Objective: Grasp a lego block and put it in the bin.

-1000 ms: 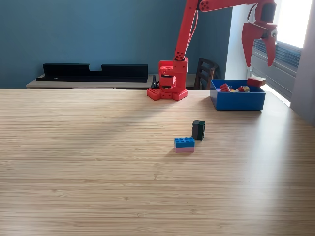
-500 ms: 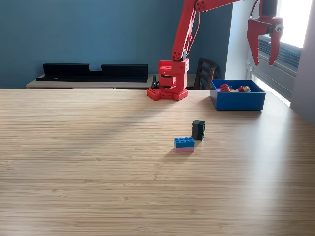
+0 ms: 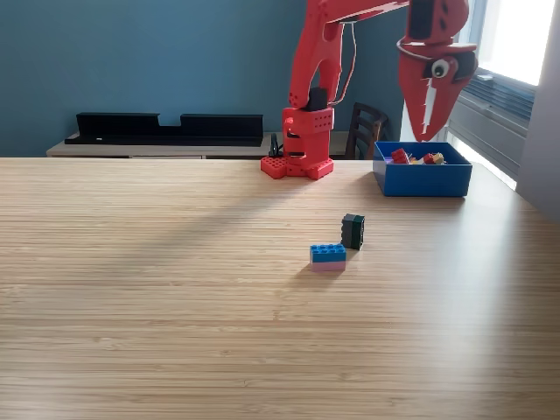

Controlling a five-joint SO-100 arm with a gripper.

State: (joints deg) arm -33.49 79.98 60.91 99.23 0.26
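Arm: a red arm rises from its base at the far edge of the wooden bench.
Hand: the hand hangs high above the bench, pointing down, with nothing in it. Its tips look pressed nearly together, but from this angle I cannot tell for certain.
What changed: a second ago the hand hung spread over the bin's far right side with a red block just under it. It has since swung toward the exterior view's left and turned, and that block is gone from sight.
Bin: the blue bin sits at the bench's far right, holding red blocks.
Blocks left: a blue-and-pink block and a dark green block lie just beside each other mid-bench, unmoved.
Meaning: one drop seems done; the arm is likely turning back for another block.
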